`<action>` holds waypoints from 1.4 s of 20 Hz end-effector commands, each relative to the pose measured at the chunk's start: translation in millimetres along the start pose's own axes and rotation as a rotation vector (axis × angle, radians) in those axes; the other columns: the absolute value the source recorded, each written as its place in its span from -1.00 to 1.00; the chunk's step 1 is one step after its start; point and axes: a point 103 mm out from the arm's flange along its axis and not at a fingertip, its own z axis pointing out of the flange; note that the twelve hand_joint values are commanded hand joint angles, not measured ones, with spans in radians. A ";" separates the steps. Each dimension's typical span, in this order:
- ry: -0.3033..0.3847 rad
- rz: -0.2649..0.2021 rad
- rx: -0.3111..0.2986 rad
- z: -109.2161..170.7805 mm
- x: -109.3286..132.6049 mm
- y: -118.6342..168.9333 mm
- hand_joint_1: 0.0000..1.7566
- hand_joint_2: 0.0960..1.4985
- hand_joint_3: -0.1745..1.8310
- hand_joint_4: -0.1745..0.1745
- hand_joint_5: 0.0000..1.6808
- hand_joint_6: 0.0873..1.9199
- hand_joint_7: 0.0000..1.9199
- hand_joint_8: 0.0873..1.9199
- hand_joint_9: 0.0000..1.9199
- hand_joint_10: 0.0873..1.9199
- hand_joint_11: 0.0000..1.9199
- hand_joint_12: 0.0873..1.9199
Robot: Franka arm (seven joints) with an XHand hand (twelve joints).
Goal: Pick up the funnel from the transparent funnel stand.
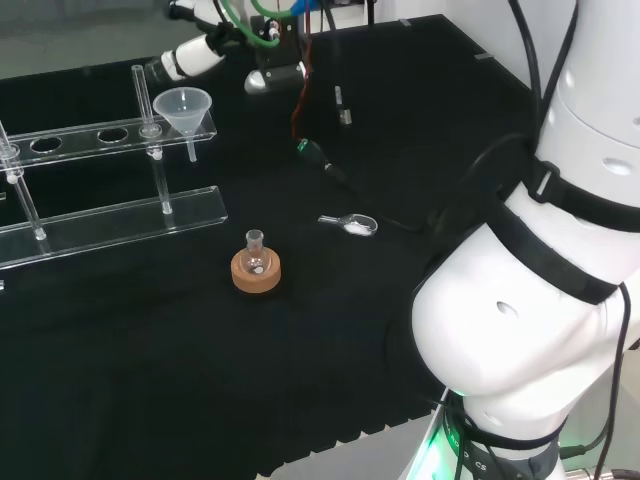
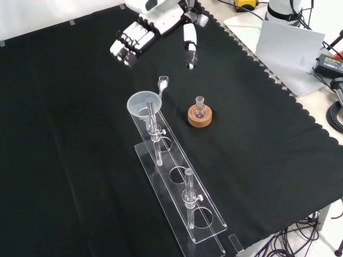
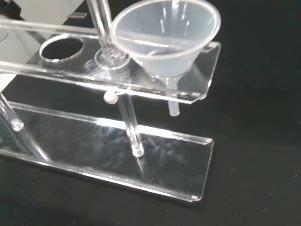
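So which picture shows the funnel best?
The wrist view: the funnel is close and large, sitting in the end hole of the clear stand, its stem poking below. The head view and front view show it small, at the stand's end nearest the hand.

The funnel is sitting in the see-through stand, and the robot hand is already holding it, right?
Not quite. The funnel does sit in the stand, but the front view shows the hand hanging apart from it, fingers relaxed and holding nothing.
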 end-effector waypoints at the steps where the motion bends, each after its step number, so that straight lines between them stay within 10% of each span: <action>1: -0.032 -0.041 0.059 26.8 21.2 16.0 -0.66 -0.12 -0.80 0.09 -1.00 -1.00 -1.00 -1.00 -1.00 -1.00 -1.00 -1.00; 28: -0.023 0.017 0.129 63.5 26.9 66.7 -0.62 -0.13 -0.80 -0.01 -1.00 -1.00 -1.00 -1.00 -1.00 -1.00 -1.00 -1.00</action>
